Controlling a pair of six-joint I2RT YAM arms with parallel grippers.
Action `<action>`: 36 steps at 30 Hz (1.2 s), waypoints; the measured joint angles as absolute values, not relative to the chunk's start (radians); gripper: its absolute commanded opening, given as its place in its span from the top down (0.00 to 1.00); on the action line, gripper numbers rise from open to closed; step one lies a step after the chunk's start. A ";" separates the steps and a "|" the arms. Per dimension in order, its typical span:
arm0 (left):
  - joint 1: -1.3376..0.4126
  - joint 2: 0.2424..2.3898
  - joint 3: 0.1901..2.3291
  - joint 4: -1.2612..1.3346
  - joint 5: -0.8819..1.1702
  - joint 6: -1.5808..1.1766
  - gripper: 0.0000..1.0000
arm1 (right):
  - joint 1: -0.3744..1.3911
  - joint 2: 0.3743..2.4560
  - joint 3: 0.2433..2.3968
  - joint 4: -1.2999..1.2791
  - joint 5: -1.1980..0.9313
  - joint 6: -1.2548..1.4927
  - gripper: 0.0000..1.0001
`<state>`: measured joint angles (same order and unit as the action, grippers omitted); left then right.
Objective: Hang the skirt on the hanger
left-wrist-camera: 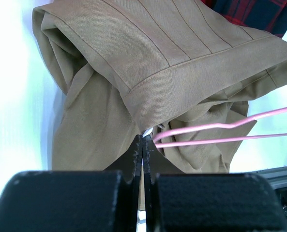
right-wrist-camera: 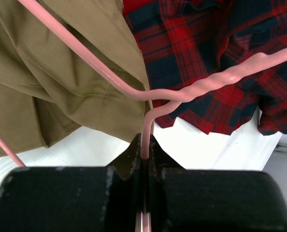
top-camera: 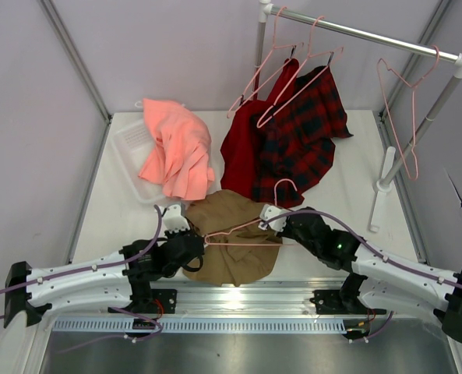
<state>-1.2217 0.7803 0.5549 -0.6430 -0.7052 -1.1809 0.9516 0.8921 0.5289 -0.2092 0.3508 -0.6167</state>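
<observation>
The khaki skirt (top-camera: pixel 229 238) lies crumpled on the table between my two arms. A thin pink hanger (top-camera: pixel 242 227) lies across it, with its hook toward the back right. My left gripper (top-camera: pixel 202 241) is at the skirt's left edge. In the left wrist view the left gripper (left-wrist-camera: pixel 144 137) is shut on a fold of the skirt (left-wrist-camera: pixel 148 63), with the hanger's wires (left-wrist-camera: pixel 206 128) just to its right. My right gripper (top-camera: pixel 273 217) is at the hanger's neck. In the right wrist view the right gripper (right-wrist-camera: pixel 145 141) is shut on the hanger's wire (right-wrist-camera: pixel 191 91), beside the skirt (right-wrist-camera: pixel 56 82).
A salmon-pink garment (top-camera: pixel 178 152) lies over a clear basket (top-camera: pixel 128 144) at the back left. A red garment (top-camera: pixel 242 148) and a red-and-black plaid garment (top-camera: pixel 302 139) hang on pink hangers from the rail (top-camera: pixel 363 33). An empty hanger (top-camera: pixel 406 117) hangs right, near the rack's post (top-camera: pixel 386 167).
</observation>
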 measured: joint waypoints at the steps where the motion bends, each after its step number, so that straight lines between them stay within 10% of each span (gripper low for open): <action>1: -1.222 0.780 0.555 -0.643 -0.705 -1.182 1.00 | 0.952 0.901 0.529 -0.201 0.350 -0.616 1.00; 36: -1.221 0.818 0.614 -0.569 -0.667 -1.021 1.00 | 0.993 1.138 0.541 0.071 0.351 -0.570 1.00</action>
